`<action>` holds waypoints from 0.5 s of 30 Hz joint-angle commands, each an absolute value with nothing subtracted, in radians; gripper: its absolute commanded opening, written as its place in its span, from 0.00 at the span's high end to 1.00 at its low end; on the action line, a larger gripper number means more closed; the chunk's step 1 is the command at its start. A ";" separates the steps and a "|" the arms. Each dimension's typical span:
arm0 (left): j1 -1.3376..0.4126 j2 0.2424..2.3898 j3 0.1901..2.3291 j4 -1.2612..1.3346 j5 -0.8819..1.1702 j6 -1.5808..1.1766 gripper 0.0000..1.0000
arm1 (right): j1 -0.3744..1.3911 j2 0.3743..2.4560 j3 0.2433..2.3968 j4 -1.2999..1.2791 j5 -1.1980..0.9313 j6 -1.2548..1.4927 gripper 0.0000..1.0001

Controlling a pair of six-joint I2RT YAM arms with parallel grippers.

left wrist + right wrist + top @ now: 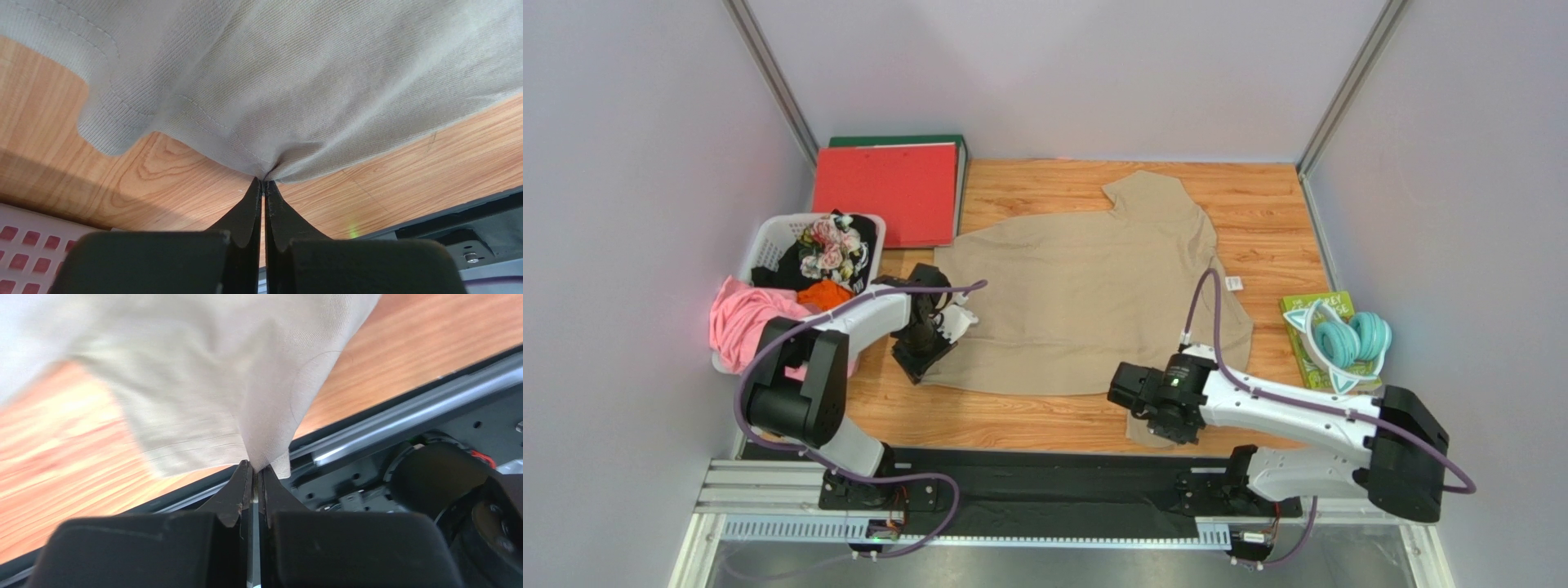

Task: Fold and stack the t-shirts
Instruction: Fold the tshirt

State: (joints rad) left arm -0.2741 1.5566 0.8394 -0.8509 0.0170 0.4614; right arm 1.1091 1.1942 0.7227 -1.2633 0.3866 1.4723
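The plain tan-beige cloth t-shirt [1087, 288] has a small white label [1233, 284]. The wood-grain table [1259, 221] is warm orange-brown. A flat red folder [887, 194] covers a dark green folder [891, 140]. The white plastic basket [787, 224] holds black floral cloth [830, 249], orange cloth [824, 294] and pink cloth [741, 316]. The cat-ear headphones [1363, 333] are teal and white.

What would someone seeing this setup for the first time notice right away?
The big tan t-shirt spread across the wooden table, with the left end effector and right end effector each pinching its near side. Then the red folder at far left and teal headphones at right.
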 commanded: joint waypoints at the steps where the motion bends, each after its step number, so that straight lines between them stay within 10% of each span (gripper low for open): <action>1: -0.265 1.479 0.903 -0.868 0.049 0.482 1.00 | 1.106 1.089 0.847 -1.478 0.505 1.488 1.00; 15: -0.265 1.203 0.927 -1.104 0.052 0.511 1.00 | 1.181 0.844 0.897 -1.664 0.371 1.551 1.00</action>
State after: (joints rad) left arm -0.2722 1.2591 0.9360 -1.0279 0.0547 0.4808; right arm 1.1545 0.8734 0.8402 -1.3464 0.3805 1.5066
